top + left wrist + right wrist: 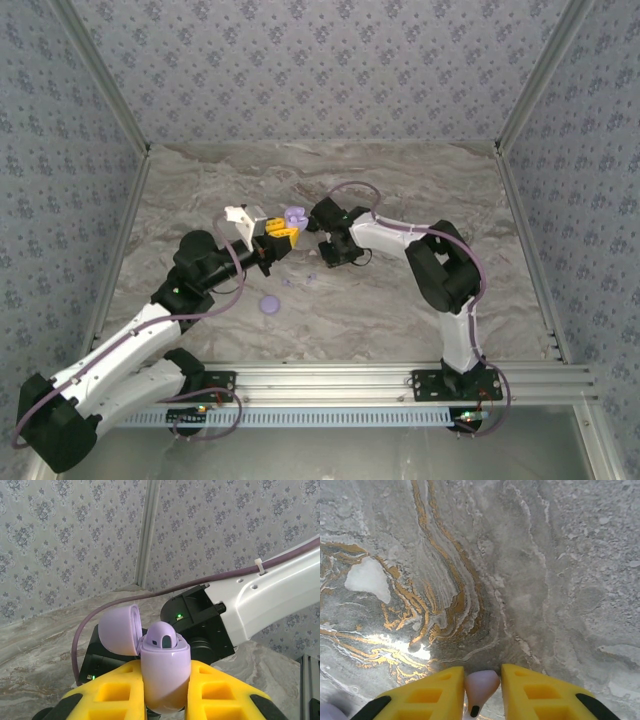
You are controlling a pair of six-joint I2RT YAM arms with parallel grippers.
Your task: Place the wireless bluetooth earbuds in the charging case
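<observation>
Since the right gripper point(483, 676) barely pinches the tiny pale-pink stemmed earbud point(481, 689), it could slip out before reaching the open lavender egg-shaped charging case point(162, 652) clamped in the left gripper point(166, 666), honestly.

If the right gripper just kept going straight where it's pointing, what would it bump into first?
Most likely the marble table top right in front of it; nothing else lies in that line. The pale earbud pinched in the right gripper would probably touch down first.
</observation>
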